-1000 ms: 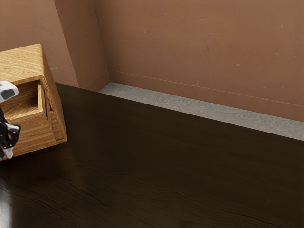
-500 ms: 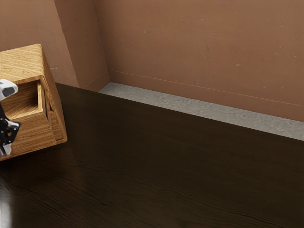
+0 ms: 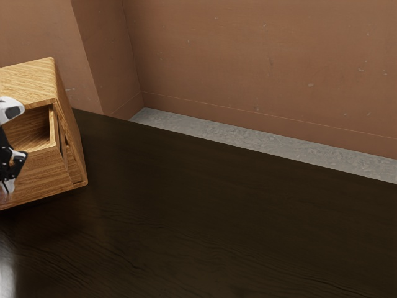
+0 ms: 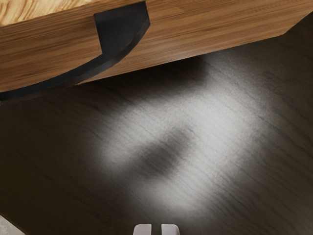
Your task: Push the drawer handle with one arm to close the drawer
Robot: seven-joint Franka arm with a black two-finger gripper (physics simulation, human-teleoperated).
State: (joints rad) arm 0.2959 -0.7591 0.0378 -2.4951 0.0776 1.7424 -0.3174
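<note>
In the exterior view, a dark brown wooden table (image 3: 236,217) stands by a reddish-brown wall (image 3: 260,62) and a strip of gray floor (image 3: 248,138). The black and white gripper (image 3: 8,185) has gone up a little since before. The open tan wooden drawer (image 3: 43,172) looks the same.

In the wrist view, its curved black handle (image 4: 122,32) is apart from the fingertips, which are close together with a thin gap. Light shines on the table.

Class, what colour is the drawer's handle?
The drawer handle is black, shown best in the wrist view.
</note>
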